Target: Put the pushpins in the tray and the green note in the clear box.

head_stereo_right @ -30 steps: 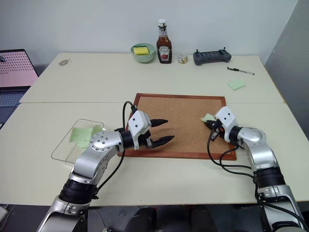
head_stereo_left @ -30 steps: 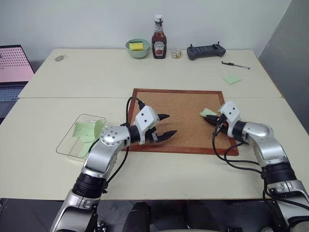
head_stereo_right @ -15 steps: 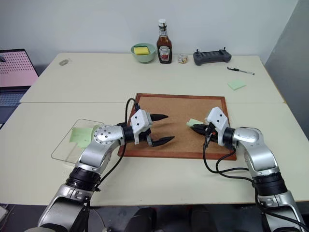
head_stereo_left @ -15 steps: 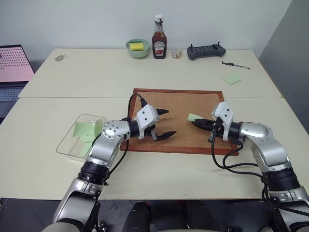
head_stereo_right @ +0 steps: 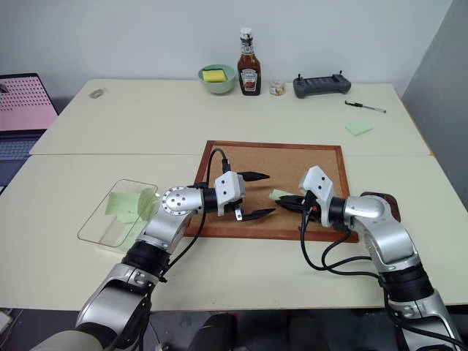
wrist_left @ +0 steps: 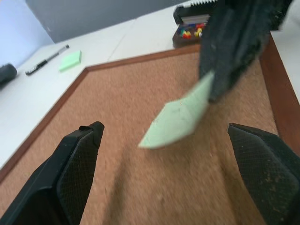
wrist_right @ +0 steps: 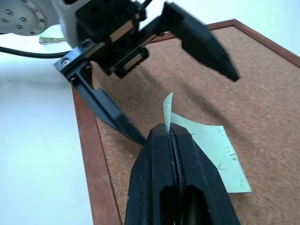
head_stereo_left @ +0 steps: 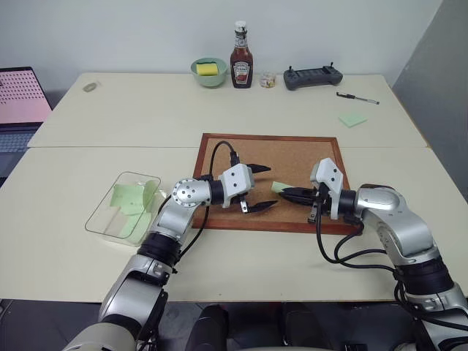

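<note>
Left eye view: right gripper (head_stereo_left: 287, 194) clamped on green note (head_stereo_left: 280, 187) above corkboard (head_stereo_left: 292, 158); left gripper (head_stereo_left: 262, 187) spread wide, facing note; clear box (head_stereo_left: 102, 216) at left.

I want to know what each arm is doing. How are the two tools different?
The left tool is wide open and holds nothing; the right tool is shut on the green note. The left tool points toward the right one, which points back at it. Both have black fingers and hang over the corkboard.
</note>
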